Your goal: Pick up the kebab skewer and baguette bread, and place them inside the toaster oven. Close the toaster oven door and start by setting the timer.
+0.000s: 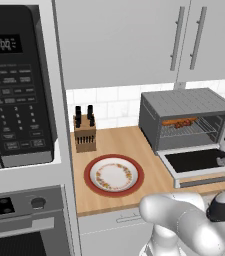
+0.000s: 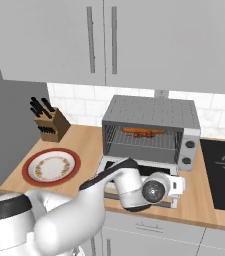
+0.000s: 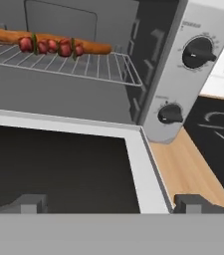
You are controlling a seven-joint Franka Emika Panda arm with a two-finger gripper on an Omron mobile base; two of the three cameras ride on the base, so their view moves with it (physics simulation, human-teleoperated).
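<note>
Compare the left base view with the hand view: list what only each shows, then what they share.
Left base view alone: the microwave, knife block and the bare plate on the counter. Hand view alone: two side knobs close up, the cooktop, and the meat chunks of the kebab skewer lying along the baguette bread. Both: the toaster oven, food on its rack, the toaster oven door dropped open.
</note>
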